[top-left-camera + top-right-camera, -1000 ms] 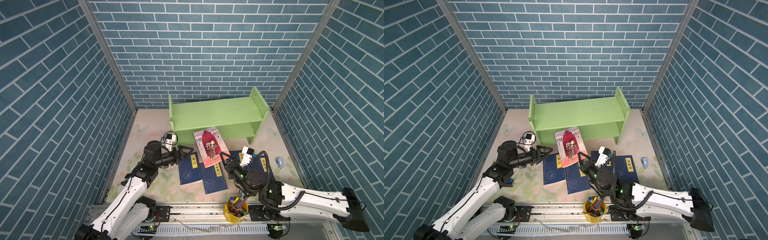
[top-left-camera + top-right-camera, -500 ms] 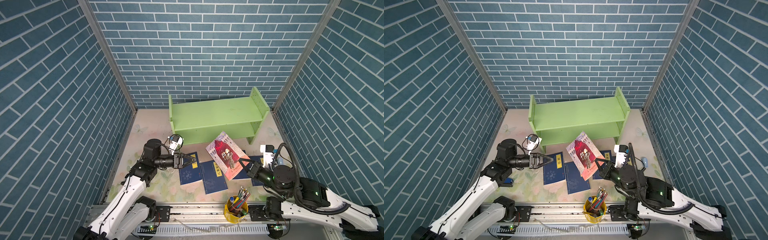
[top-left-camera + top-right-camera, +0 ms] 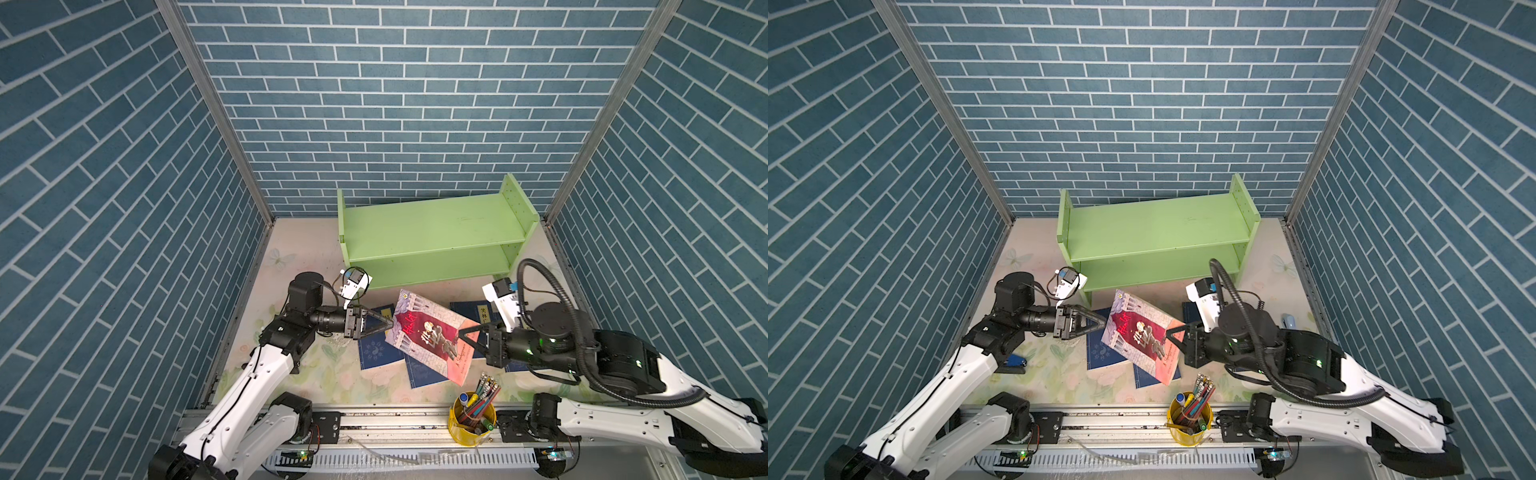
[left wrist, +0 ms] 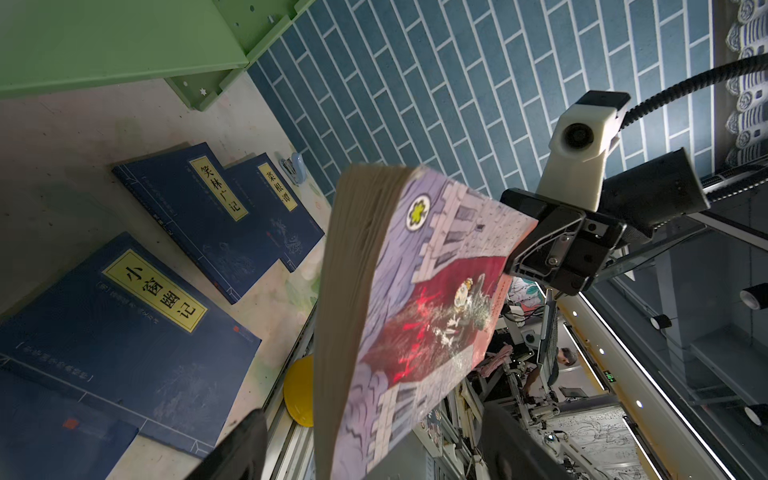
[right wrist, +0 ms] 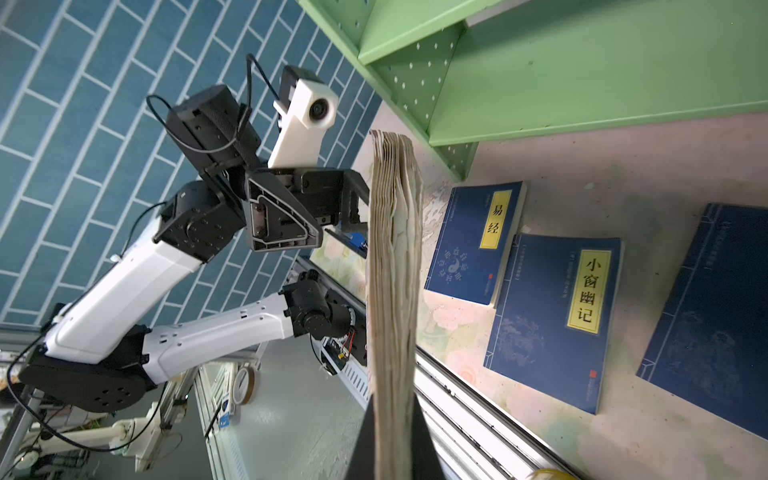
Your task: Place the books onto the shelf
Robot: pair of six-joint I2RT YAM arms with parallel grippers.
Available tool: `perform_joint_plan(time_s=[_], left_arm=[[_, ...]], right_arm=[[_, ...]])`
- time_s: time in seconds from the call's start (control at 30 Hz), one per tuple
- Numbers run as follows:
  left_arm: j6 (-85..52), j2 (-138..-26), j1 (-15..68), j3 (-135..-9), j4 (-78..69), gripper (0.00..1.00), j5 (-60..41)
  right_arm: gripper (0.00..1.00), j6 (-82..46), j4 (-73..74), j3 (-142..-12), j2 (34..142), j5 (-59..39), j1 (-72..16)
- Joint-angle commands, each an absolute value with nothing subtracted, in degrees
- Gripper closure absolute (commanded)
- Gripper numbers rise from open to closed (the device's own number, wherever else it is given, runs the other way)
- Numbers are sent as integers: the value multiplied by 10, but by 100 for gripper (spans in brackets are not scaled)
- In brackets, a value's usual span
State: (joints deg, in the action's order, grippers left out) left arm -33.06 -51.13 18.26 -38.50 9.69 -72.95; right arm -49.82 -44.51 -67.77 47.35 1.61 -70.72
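Pencils [image 3: 482, 392] stand in a yellow cup [image 3: 471, 422] at the near edge. Beyond it, navy books [image 3: 376, 353] lie flat on the table [image 3: 299, 257]. Above them the right gripper [image 3: 461, 332] is clamped on one edge of the illustrated book [image 3: 428, 332], holding it tilted in the air. The left gripper [image 3: 391, 326], jaws spread wide, straddles the opposite edge. Farthest back stands the green shelf [image 3: 428, 232].

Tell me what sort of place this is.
Probably a robotics lab test cell dressed as a reading corner: printed blue-brick wall panels, two white robot arms on a metal rail, and navy books lying by a green shelf.
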Motion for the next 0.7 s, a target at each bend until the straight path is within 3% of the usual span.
perform_joint_plan(time_s=[0.0, 0.33, 0.67], left_arm=[[-292, -495, 174, -395, 130, 18, -752], [-269, -477, 174, -372, 164, 18, -791], [-279, -476, 159, -371, 151, 19, -787]], right_arm=[[100, -464, -429, -691, 480, -69, -690], [100, -477, -350, -694, 506, -222, -593], [100, -458, -391, -732, 554, -346, -513]])
